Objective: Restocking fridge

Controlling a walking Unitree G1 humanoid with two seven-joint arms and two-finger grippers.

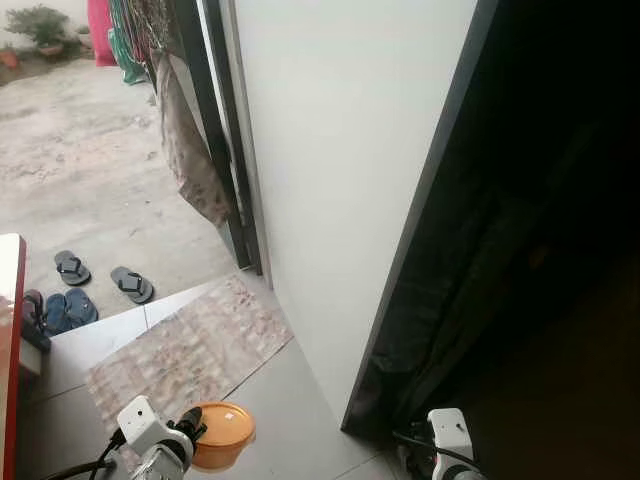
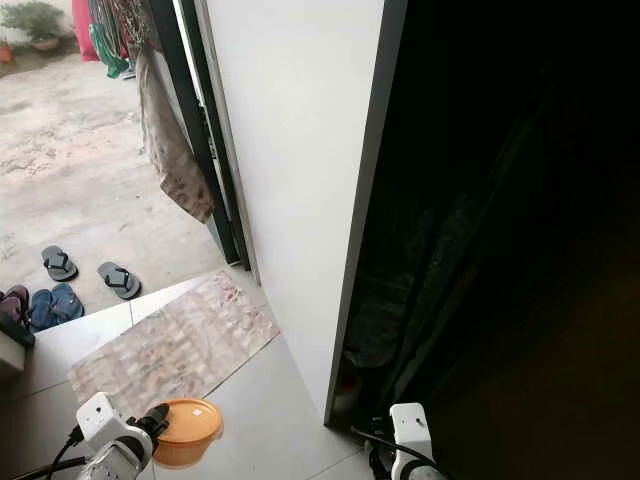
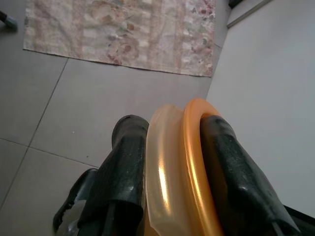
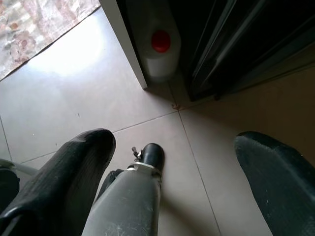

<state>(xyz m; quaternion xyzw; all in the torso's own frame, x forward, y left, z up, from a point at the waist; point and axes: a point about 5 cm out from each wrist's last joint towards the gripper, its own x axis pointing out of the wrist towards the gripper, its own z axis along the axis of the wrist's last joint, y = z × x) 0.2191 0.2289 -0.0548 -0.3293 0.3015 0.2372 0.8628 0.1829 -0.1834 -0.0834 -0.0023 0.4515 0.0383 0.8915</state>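
Note:
A round orange tub with an orange lid [image 1: 222, 432] is held low at my left side, above the tiled floor. My left gripper [image 3: 172, 123] is shut on it, one black finger on each face of the tub [image 3: 189, 167]. My right gripper [image 4: 177, 142] hangs open over the floor tiles with nothing between its fingers. The right arm [image 1: 448, 435] sits low beside a dark opening [image 1: 540, 250]. A tall white panel [image 1: 340, 180] with a dark edge stands straight ahead.
A white jug with a red cap [image 4: 157, 44] stands on the floor at the foot of the panel. A patterned mat [image 1: 190, 345] lies ahead on the left. Sandals [image 1: 130, 285] lie by the doorway, and a cloth [image 1: 190, 150] hangs there. A red-edged object [image 1: 8, 340] is at my left.

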